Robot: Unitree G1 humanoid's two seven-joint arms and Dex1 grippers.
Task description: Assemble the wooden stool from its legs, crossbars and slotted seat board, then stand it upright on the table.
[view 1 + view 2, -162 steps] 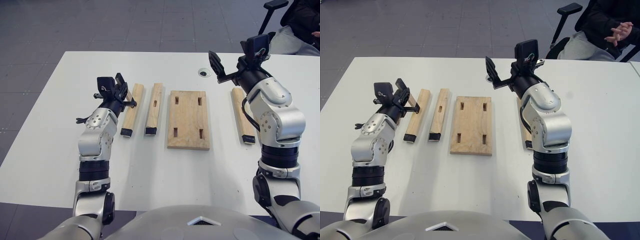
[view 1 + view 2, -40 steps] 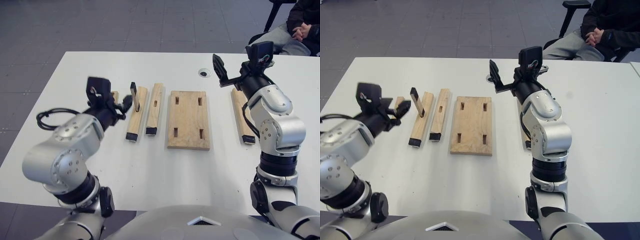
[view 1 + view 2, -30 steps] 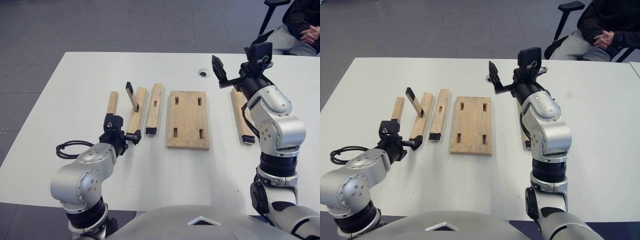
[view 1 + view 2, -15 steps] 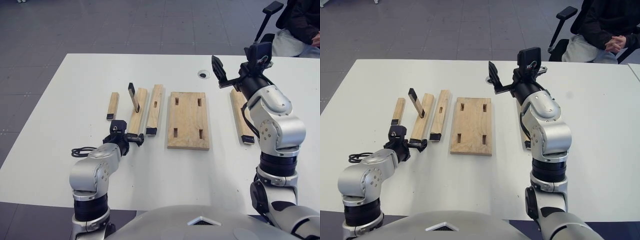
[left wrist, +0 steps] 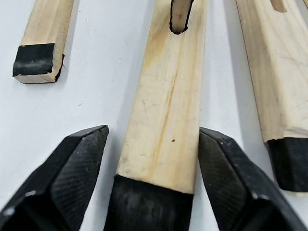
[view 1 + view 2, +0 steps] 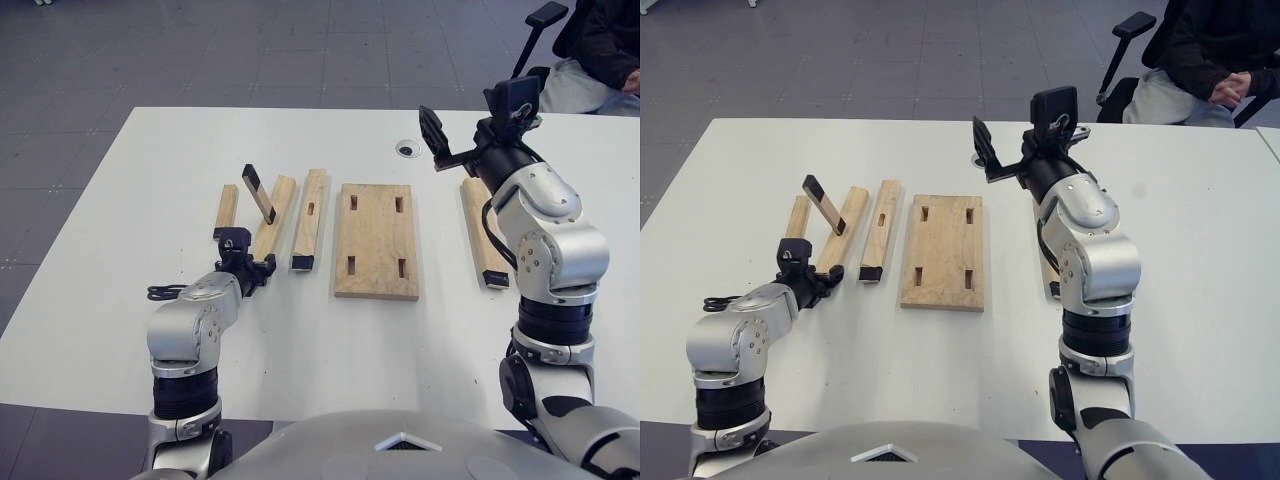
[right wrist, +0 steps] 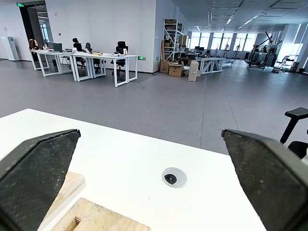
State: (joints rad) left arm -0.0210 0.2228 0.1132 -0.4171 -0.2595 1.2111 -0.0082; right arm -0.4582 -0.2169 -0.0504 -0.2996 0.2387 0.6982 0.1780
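The left pincer (image 5: 153, 136) sits low on the desk (image 6: 150, 170), released, its fingers (image 5: 77, 163) spread to either side of the black-capped near end of a leg (image 6: 276, 214). One finger stands clear of the wood and the other is just beside it; I cannot tell whether that one touches. A crossbar (image 6: 257, 191) stands tilted in this leg's slot. A second crossbar (image 6: 227, 208) lies flat just to the left of the leg. A second leg (image 6: 309, 214) lies just to its right, slot up. The seat board (image 6: 376, 240) lies flat mid-desk with its four slots showing. A third leg (image 6: 477, 230) lies to the right of the seat board, partly under the right arm. The right pincer (image 7: 150, 138) hangs raised above the far part of the desk, released and spread wide, near a round grommet (image 6: 408, 148).
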